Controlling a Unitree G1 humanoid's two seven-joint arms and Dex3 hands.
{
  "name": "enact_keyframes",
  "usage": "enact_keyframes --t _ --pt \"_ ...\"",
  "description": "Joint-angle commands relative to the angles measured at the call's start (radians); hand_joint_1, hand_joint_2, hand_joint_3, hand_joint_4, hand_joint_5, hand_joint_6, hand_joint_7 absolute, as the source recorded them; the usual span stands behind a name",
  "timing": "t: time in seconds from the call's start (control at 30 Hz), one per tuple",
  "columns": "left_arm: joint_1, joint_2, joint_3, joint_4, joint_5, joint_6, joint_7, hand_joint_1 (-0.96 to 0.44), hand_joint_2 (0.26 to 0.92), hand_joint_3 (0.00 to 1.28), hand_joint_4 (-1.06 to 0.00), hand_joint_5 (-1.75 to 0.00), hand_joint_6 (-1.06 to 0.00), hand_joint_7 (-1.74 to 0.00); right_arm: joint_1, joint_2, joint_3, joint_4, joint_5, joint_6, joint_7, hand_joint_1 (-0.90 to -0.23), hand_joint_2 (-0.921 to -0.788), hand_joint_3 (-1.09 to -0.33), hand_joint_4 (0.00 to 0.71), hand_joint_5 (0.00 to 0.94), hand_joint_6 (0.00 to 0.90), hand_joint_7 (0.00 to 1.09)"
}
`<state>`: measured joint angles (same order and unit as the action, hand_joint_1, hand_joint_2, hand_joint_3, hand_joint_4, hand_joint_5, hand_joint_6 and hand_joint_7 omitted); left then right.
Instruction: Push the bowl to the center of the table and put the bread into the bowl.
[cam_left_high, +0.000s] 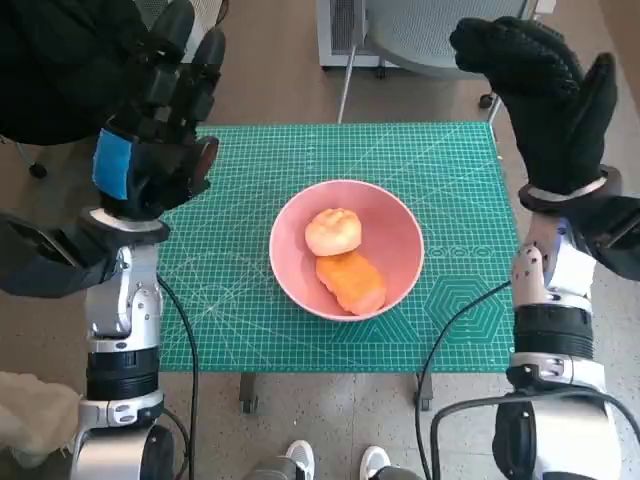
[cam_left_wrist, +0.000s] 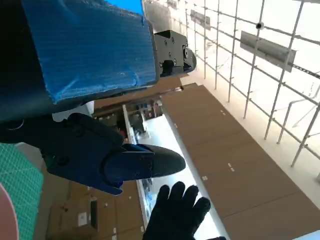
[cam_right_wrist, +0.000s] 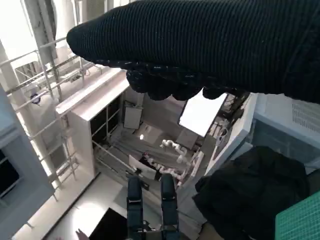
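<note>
At the upper left of the head view the left hand (cam_left_high: 160, 130) is raised above the mat's (cam_left_high: 240, 300) left edge, fingers apart and holding nothing; its wrist view shows mostly room and ceiling past its fingers (cam_left_wrist: 145, 162), which fits a hand lifted clear of the work. At frame centre the pink bowl (cam_left_high: 395, 235) sits about mid-mat, so the push appears done. Inside it lie two pieces of bread: a pale round bun (cam_left_high: 333, 231) and, touching it on the near side, an orange roll (cam_left_high: 352, 282). The placing step therefore also appears complete. At the upper right the gloved right hand (cam_left_high: 545, 95) is likewise raised beyond the mat's right edge, fingers loosely spread, nothing in it. Both hands stand well apart from the bowl, presumably withdrawn to avoid disturbing it. Judgement: task finished, no further handling called for.
</note>
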<state>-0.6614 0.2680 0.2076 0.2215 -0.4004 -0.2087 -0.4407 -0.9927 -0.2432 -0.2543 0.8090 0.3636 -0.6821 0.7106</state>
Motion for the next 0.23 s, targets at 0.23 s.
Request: enact_keyframes --t 0.23 --pt "-0.004 0.010 0.018 -0.004 -0.008 0.002 -0.021 -0.67 0.921 0.42 -0.05 0.00 0.00 -0.31 0.008 0.002 0.015 -0.003 -0.032 0.013 -0.033 -0.704 -0.921 -0.776 0.214 0.001 0.255 0.00"
